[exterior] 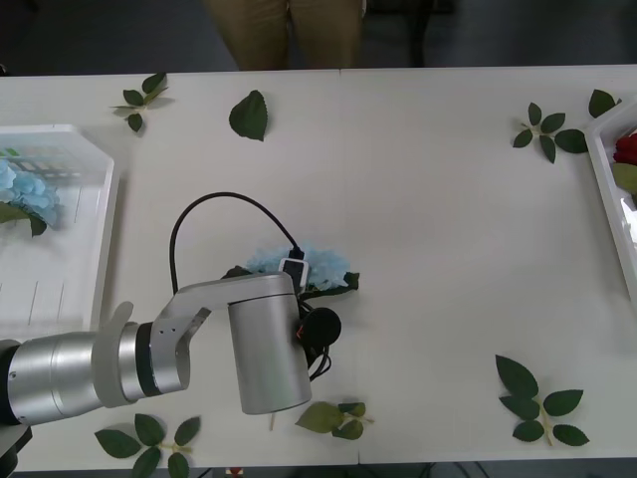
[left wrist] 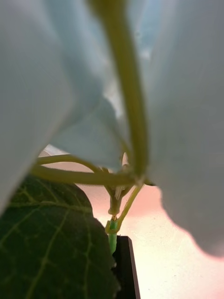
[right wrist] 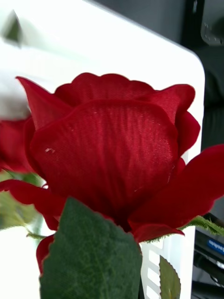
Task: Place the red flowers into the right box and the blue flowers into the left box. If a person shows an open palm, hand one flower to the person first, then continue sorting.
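Front view: blue flower lying on the table near the middle, left arm reaching over it, wrist housing covering the flower's near side. Left gripper itself is hiding under the housing, shut on the flower's stem. Left wrist view is sitting right against the pale petals, with thin green stems branching close to the lens, a dark leaf at one side and a black finger just beside the stem base.

Another blue flower is lying in the left box at the table's left edge. A red flower is resting in the right box at the right edge. Right wrist view is looking straight at a red bloom with a green leaf in front and the box's white wall behind; right gripper's state cannot be told.

Loose leaf sprigs are lying scattered on the table, some close to the boxes. A person in tan trousers is standing at the far edge.
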`<state>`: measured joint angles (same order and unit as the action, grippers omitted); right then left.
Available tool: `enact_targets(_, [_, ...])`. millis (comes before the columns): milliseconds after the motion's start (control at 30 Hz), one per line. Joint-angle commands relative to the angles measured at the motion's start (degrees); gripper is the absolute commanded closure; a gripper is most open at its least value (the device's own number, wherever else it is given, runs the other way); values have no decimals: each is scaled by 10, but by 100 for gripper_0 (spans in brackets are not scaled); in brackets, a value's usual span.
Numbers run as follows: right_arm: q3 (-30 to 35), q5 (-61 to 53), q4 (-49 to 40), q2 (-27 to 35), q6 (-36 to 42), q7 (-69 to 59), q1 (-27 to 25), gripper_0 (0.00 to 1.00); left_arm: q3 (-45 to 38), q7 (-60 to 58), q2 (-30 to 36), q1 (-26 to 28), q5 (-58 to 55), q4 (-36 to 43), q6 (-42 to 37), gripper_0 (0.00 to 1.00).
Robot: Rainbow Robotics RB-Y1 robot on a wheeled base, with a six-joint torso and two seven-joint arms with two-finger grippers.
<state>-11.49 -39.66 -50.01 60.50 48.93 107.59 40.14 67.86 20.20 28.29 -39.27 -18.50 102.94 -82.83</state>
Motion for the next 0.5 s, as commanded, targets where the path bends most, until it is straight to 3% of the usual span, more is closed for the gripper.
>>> enact_targets(33, [-20, 39, 49, -36, -71, -8, 25, 100, -23, -10, 36, -23, -16, 25, 5, 100])
enact_targets(333, [-20, 74, 67, -63, -102, -24, 26, 100, -155, 17, 223, -53, -196, 133, 5, 100])
enact_targets(367, [-20, 76, 67, -64, -103, -24, 26, 93, -175, 31, 251, -61, -230, 136, 5, 100])
enact_targets(400, [-20, 76, 67, -64, -103, -25, 26, 80, -200, 48, 280, -66, -269, 135, 4, 100])
enact_targets(500, [-20, 76, 67, -64, -103, -25, 26, 59, -264, 93, 345, -73, -361, 115, -3, 100])
